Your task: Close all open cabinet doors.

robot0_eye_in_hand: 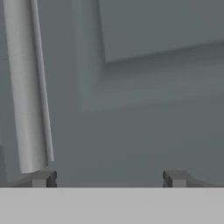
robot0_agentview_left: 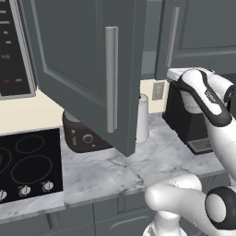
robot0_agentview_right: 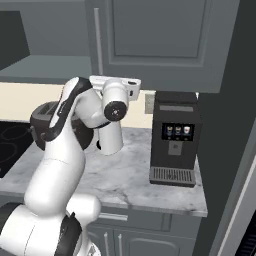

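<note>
A tall dark grey cabinet door (robot0_agentview_left: 78,60) stands swung wide open over the counter, its silver bar handle (robot0_agentview_left: 111,78) facing me. To its right a second cabinet door (robot0_agentview_left: 203,32) (robot0_agentview_right: 160,35) hangs above the coffee machine; I cannot tell whether it sits fully flush. My hand (robot0_agentview_left: 184,73) (robot0_agentview_right: 122,84) is raised just under and in front of that second door. In the hand view its panel (robot0_eye_in_hand: 162,26) and bar handle (robot0_eye_in_hand: 24,87) are very close, and my gripper (robot0_eye_in_hand: 109,179) is open with nothing between its fingertips (robot0_eye_in_hand: 43,178).
On the marble counter (robot0_agentview_left: 138,166) stand a dark toaster (robot0_agentview_left: 83,136), a white cylinder (robot0_agentview_left: 143,117) and a black coffee machine (robot0_agentview_right: 175,137). A black cooktop (robot0_agentview_left: 30,161) lies at left under a microwave (robot0_agentview_left: 14,46). A tall dark panel (robot0_agentview_right: 235,125) rises at right.
</note>
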You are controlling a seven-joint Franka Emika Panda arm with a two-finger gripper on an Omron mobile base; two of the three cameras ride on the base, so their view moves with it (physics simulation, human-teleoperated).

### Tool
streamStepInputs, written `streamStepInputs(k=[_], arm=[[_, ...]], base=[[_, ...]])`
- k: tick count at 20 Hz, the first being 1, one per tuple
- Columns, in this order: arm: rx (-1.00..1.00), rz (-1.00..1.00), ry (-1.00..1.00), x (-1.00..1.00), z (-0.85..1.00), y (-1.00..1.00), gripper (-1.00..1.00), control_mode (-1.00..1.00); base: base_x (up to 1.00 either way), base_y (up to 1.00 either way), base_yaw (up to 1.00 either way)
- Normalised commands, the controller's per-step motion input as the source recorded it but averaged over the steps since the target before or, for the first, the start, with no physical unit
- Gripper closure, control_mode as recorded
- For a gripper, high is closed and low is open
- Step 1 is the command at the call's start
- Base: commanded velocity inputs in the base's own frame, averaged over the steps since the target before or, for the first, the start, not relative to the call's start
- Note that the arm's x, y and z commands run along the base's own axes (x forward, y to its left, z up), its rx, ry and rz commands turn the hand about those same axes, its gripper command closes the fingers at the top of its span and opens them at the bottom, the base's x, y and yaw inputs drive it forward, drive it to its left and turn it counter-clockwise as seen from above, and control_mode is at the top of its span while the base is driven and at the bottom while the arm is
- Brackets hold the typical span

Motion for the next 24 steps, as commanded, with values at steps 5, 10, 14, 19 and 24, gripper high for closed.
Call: streamStepInputs(k=[5,10,14,19,24], arm=[[0.00,-0.02,0.10,0.47,0.00,0.00,-1.00,-1.00],[-0.02,-0.05,0.13,0.26,0.00,0.00,-1.00,-1.00],[-0.01,-0.04,0.24,0.22,-0.09,0.00,-1.00,-1.00],[-0.04,0.00,0.33,0.26,-0.33,0.00,-1.00,-1.00],[-0.08,0.00,0.27,0.09,-0.60,-0.05,-1.00,-1.00]], base=[[0.00,0.00,0.00],[0.00,0.00,0.00],[0.00,0.00,0.00],[0.00,0.00,0.00],[0.00,0.00,0.00]])
